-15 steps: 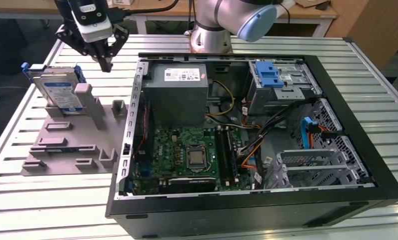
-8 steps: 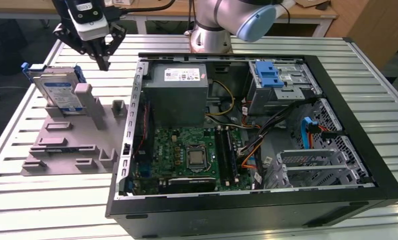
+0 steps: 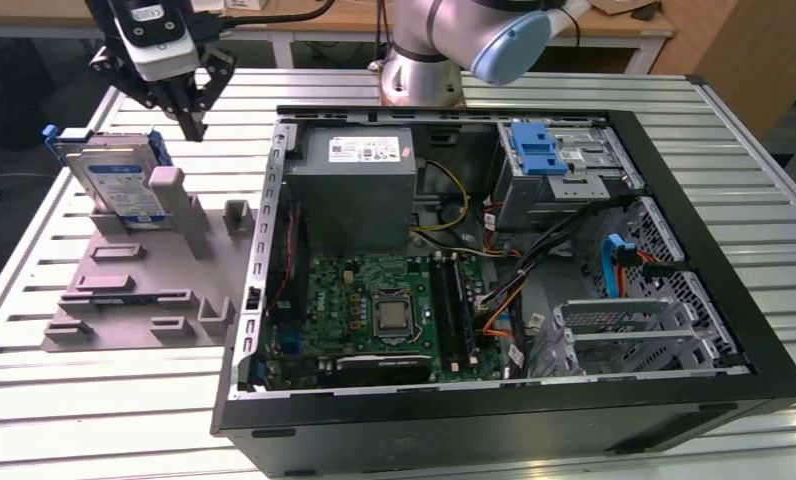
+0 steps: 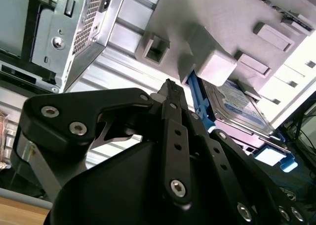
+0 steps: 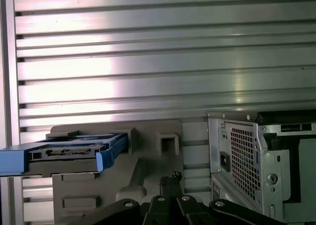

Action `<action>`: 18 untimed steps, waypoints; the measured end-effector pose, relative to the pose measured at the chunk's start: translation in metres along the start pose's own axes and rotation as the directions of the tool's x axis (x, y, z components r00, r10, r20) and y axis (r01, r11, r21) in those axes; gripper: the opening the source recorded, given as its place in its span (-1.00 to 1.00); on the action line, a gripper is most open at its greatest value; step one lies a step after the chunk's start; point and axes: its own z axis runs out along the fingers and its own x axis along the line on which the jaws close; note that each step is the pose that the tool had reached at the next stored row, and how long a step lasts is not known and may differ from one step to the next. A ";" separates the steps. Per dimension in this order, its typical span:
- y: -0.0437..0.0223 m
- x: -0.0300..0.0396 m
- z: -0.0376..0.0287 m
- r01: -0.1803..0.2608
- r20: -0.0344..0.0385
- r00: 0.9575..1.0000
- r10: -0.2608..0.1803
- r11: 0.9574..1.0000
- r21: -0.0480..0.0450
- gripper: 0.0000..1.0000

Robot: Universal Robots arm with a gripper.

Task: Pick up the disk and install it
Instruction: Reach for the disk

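The disk [image 3: 115, 182], a silver hard drive with a white-and-blue label in a blue bracket, stands on edge in the grey holder [image 3: 142, 292] at the exterior view's left. My gripper [image 3: 191, 127] hangs just above and behind the disk's far corner, apart from it, its fingers pressed together with nothing between them. In the second wrist view the fingertips [image 4: 170, 86] point toward the holder, with the disk [image 4: 241, 109] off to one side. The first wrist view has the disk [image 5: 69, 152] edge-on, well apart from the gripper [image 5: 170, 178].
The open computer case [image 3: 718, 260] lies on the slatted metal table [image 3: 91, 420]. Inside are the grey power-supply box [image 3: 358, 190], the motherboard [image 3: 385, 310] and a blue latch on a metal cage [image 3: 548, 152]. The arm's base [image 3: 425, 70] stands behind the case.
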 end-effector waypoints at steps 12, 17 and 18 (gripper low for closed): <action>-0.0007 0.0179 0.0002 0.000 0.000 1.000 0.000 1.000 0.000 -0.79; -0.0010 0.0226 0.0003 0.000 0.000 1.000 0.000 1.000 0.000 -0.79; -0.0009 0.0243 0.0003 0.000 0.000 1.000 0.000 1.000 0.000 -0.79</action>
